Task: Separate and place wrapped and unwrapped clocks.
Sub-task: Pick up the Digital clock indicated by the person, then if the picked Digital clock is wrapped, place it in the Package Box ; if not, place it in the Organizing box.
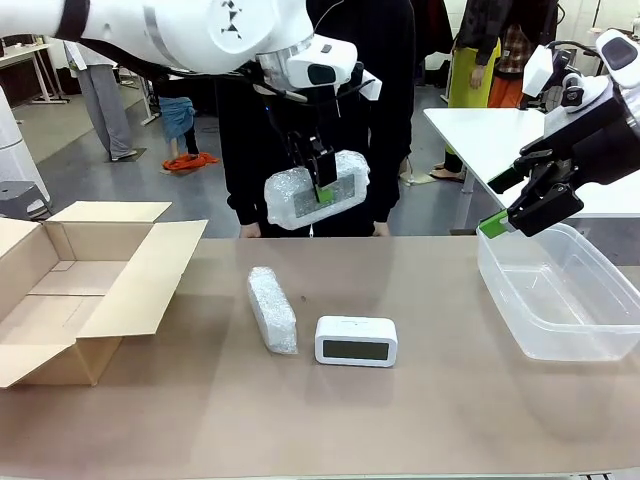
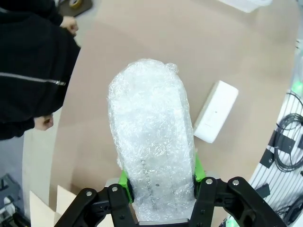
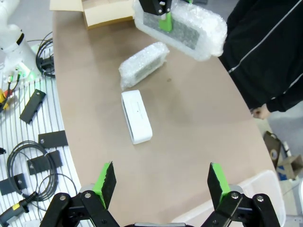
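Obstructions on the brown bench (image 1: 450, 420) are few. An open cardboard box (image 1: 140, 275) with its flaps spread sits at the robot's left end. A clear plastic tub (image 1: 510, 290) sits at the right end. A person in black clothing (image 3: 270, 52) stands at the far edge, behind the middle of the bench.

The left hand (image 1: 322, 190) hangs in the air above the far middle of the bench, in front of the person. It is closed on a bubble-wrapped oblong bundle (image 2: 151, 132), with a green pad pressed against each long side. In the front view the held bundle's long axis runs roughly left to right, with the right end slightly higher.

A second bubble-wrapped oblong bundle (image 1: 272, 308) lies flat on the middle of the bench. Its long axis runs from the robot's side toward the person, slightly slanted. A bare white rounded-rectangle digital clock (image 1: 356, 340) rests just beside the near end of this bundle, on its right, with a small gap between them. The clock's long axis runs left to right and its dark grey screen faces the robot's side.

The right hand (image 3: 161, 182) hovers at the tub's left edge with its fingers spread apart, holding nothing. The bench between it and the clock is bare.
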`<state>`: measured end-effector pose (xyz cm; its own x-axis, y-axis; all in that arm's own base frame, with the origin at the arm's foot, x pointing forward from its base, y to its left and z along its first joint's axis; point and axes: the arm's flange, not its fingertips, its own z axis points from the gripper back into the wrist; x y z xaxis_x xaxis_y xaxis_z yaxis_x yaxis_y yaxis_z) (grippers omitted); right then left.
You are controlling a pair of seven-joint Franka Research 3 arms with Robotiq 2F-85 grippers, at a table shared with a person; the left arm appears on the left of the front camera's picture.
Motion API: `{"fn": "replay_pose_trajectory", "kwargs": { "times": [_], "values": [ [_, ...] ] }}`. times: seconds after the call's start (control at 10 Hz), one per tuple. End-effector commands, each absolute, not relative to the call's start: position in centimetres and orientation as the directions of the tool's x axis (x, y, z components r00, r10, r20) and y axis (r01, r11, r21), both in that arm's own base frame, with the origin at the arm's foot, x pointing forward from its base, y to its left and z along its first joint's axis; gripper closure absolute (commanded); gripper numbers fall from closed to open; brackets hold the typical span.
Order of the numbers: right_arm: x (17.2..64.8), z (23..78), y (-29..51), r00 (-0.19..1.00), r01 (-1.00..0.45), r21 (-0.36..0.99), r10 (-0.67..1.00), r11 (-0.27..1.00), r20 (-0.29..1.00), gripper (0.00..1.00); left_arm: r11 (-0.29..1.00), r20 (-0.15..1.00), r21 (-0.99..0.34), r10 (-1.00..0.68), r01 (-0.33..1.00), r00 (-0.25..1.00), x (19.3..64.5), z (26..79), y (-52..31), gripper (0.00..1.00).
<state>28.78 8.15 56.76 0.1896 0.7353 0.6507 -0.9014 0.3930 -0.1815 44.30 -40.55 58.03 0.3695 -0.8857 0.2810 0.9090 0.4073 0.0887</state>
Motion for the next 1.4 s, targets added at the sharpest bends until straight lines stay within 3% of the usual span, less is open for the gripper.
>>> {"fn": "replay_pose_trajectory", "kwargs": {
  "times": [0.0, 1.3],
  "values": [
    [28.79, 56.69, 8.28, 0.197, -0.906, -0.157, 0.721, 0.392, 0.664, 0.0, 0.442, 0.275, 0.109, -0.874, 0.891, 0.4, 44.77, 57.96, -40.8, 1.0],
    [28.79, 56.69, 8.28, 0.197, -0.906, -0.157, 0.721, 0.392, 0.664, 0.0, 0.442, 0.275, 0.109, -0.874, 0.891, 0.4, 44.77, 57.96, -40.8, 1.0]
  ]
}}
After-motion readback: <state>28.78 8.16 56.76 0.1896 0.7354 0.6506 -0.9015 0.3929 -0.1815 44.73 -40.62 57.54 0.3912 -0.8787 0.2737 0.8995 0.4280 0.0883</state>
